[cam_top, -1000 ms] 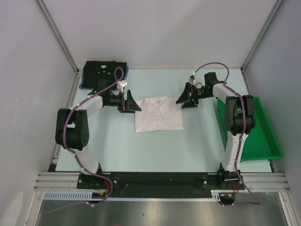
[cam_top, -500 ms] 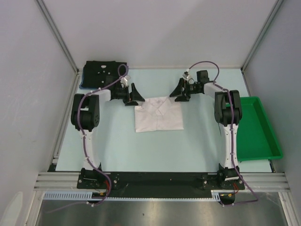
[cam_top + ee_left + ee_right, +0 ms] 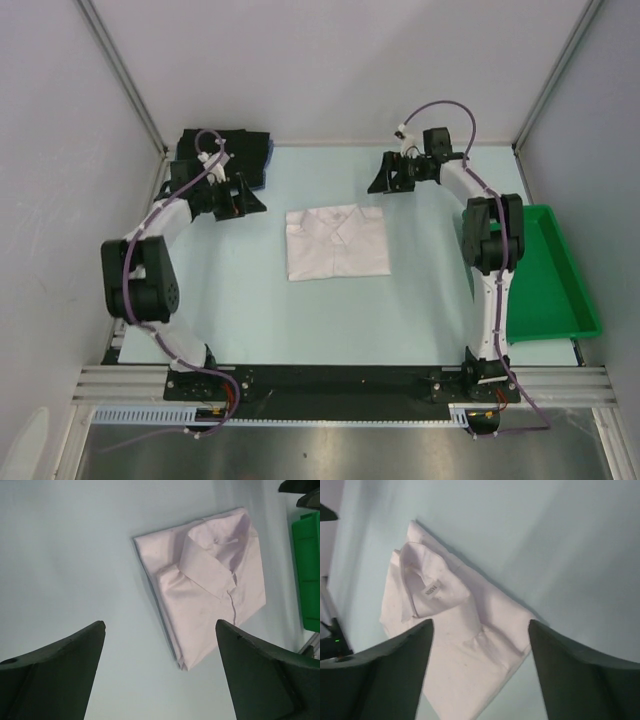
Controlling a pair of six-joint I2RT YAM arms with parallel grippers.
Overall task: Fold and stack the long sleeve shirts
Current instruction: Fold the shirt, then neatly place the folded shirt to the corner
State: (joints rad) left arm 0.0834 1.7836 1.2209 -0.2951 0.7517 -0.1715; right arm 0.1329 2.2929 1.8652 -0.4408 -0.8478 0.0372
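**Tool state.** The left tool (image 3: 160,625) stands wide open and holds nothing. The right tool (image 3: 480,622) also shows wide-apart fingers with nothing between them.

**Position of the work.** The white shirt (image 3: 205,575) lies folded flat on the table (image 3: 250,300). It is ahead of the left tool, toward that tool's right-hand finger, and clear of both fingers. It lies under the right tool's open gap, toward that tool's left-hand finger and not touching it. The black shirt (image 3: 215,145) lies close beside the left tool, on the side away from the white shirt. The green tray (image 3: 560,320) is to the right of the right tool.

**Step in hand (judged).** The fold looks complete, so stacking remains.

1. Bring each tool down over an opposite edge of the white shirt.
2. Close on every layer of cloth, not the top ply alone.
3. Lift both sides evenly so the fold does not open.
4. Align edges with the black shirt before release.
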